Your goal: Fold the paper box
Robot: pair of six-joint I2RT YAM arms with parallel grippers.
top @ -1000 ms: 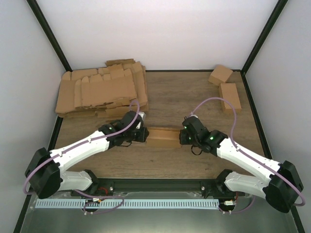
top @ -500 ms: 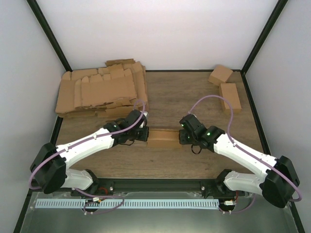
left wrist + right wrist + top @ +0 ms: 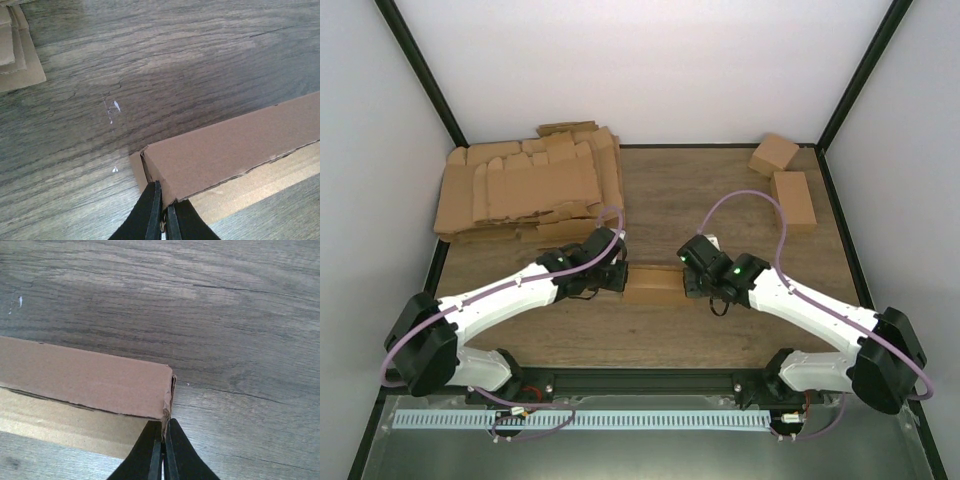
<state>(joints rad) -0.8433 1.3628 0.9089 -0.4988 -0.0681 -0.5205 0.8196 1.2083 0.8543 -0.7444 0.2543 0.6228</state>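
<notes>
The paper box [image 3: 653,285] is a small oblong brown cardboard tray lying on the table between my two arms. My left gripper [image 3: 620,278] is shut on its left end wall. In the left wrist view the black fingers [image 3: 150,212] pinch the cardboard edge at the box [image 3: 230,150] corner, with the left gripper [image 3: 161,202] closed tight. My right gripper [image 3: 688,282] is shut on the right end wall. The right wrist view shows the right gripper [image 3: 164,437] clamping the crumpled corner flap of the box [image 3: 85,380].
A big pile of flat cardboard blanks [image 3: 530,190] lies at the back left, and its edge [image 3: 15,50] shows in the left wrist view. Two folded brown boxes [image 3: 774,153] [image 3: 793,198] sit at the back right. Black frame posts stand at the table's side edges.
My left gripper has closed on the box's left end. The right gripper has turned a little, still shut on the right end, so the box now looks shorter from above.
</notes>
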